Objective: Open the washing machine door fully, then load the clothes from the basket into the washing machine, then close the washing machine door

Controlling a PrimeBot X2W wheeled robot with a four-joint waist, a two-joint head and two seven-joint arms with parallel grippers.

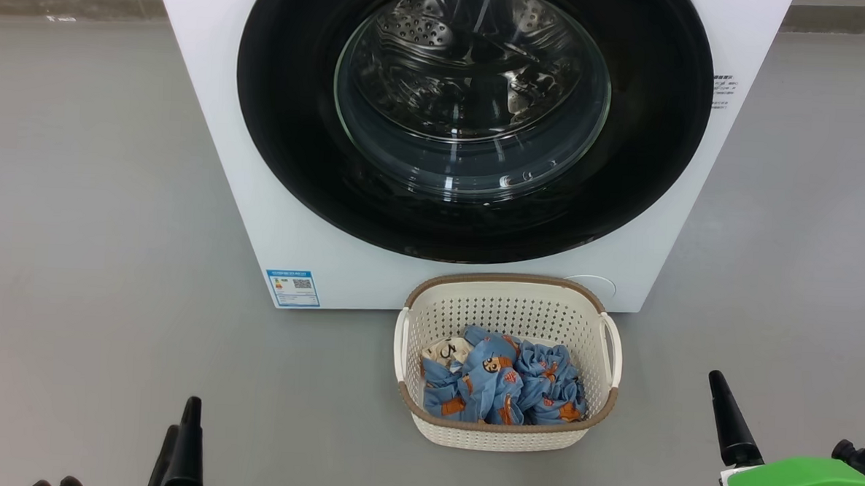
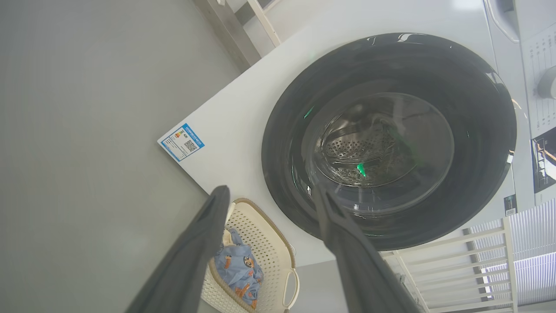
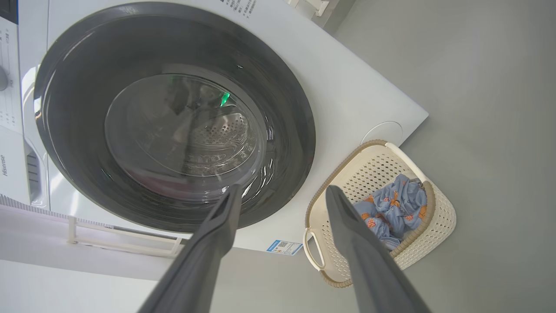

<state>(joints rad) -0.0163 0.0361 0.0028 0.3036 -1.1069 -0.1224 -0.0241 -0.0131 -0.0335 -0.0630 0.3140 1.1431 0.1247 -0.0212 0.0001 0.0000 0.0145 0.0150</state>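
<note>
The washing machine [image 1: 212, 116] stands white and square in front of me. Its door [image 1: 292, 120] lies flush against the front, and the steel drum shows through the glass bowl. On the floor before it sits the cream basket [image 1: 507, 279] with the light blue clothes [image 1: 499, 385] bunched inside. My left gripper [image 1: 179, 436] hangs low at the left and my right gripper [image 1: 782, 419] low at the right, both short of the basket. In the left wrist view the left gripper [image 2: 270, 193] is open and empty. The right gripper [image 3: 283, 191] in its own wrist view is open and empty too.
Grey floor [image 1: 74, 256] spreads wide on both sides of the machine and basket. A blue label [image 1: 292, 287] marks the machine's lower left corner and a round cover [image 1: 597, 285] its lower right. A white slatted rack [image 2: 456, 261] stands beside the machine.
</note>
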